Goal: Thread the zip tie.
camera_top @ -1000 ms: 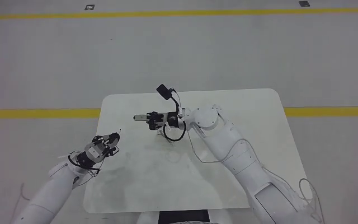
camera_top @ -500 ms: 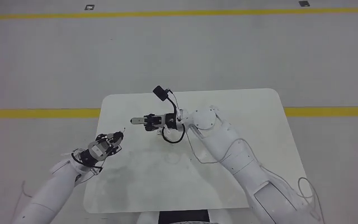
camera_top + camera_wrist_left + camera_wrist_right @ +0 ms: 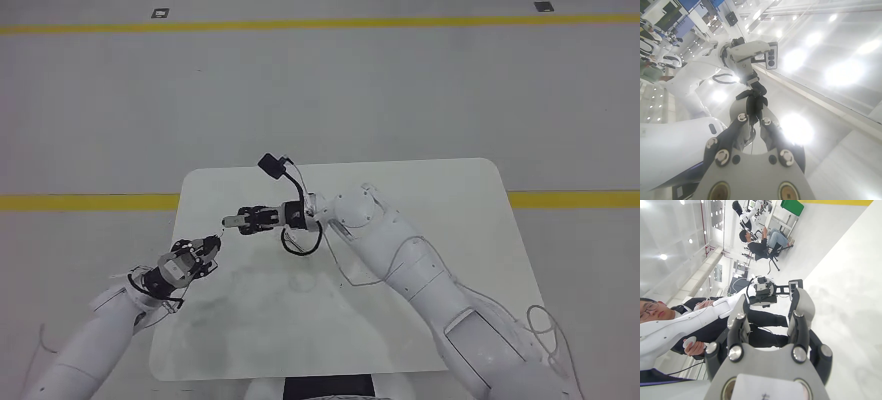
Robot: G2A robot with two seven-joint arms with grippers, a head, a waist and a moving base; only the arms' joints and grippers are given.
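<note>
My left gripper (image 3: 208, 243) hovers over the white table's (image 3: 420, 200) left part, pointing at the other arm. It is shut on a thin zip tie (image 3: 752, 132), whose free end sticks out past the fingertips (image 3: 216, 236). My right gripper (image 3: 230, 221) points straight at it from the table's middle, its tips a short gap from the tie's end. In the right wrist view the right gripper (image 3: 772, 300) stands open with nothing seen between its fingers, and the left gripper (image 3: 763, 294) is just beyond them. The left wrist view has the right gripper (image 3: 753, 91) close ahead.
The table's bare top stretches to the right and toward the front edge (image 3: 300, 372). A yellow floor line (image 3: 90, 202) runs behind the table on both sides.
The right gripper has travelled left across the table toward the left gripper, closing most of the gap. The left gripper shifted slightly right early on and has held since.
</note>
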